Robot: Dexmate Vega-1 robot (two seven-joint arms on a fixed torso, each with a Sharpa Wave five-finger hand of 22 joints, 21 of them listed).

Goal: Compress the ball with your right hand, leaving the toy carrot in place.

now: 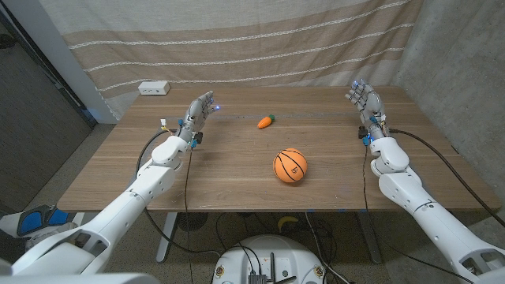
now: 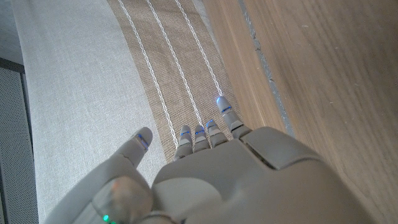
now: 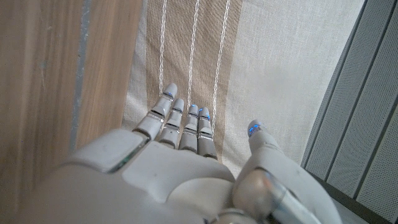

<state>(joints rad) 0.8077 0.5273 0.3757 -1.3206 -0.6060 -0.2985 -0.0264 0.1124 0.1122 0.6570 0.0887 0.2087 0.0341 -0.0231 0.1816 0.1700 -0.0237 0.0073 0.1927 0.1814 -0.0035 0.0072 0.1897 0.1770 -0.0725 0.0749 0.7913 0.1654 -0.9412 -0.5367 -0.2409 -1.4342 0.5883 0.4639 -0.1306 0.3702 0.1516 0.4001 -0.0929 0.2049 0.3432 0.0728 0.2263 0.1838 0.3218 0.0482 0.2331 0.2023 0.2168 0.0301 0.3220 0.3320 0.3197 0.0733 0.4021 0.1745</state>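
Note:
An orange basketball-patterned ball (image 1: 290,166) sits on the wooden table (image 1: 237,170) near its middle. A small toy carrot (image 1: 266,121) with a green top lies further back, a little left of the ball. My right hand (image 1: 365,103) is raised at the table's far right, open, fingers apart and holding nothing, well away from the ball. My left hand (image 1: 197,113) is raised at the far left, also open with nothing in it. In the wrist views the left hand (image 2: 211,168) and right hand (image 3: 186,162) point toward the curtain with straight fingers.
A white power strip (image 1: 154,88) lies at the table's back left corner. A beige striped curtain (image 1: 237,39) hangs behind the table. Black cables run along both arms.

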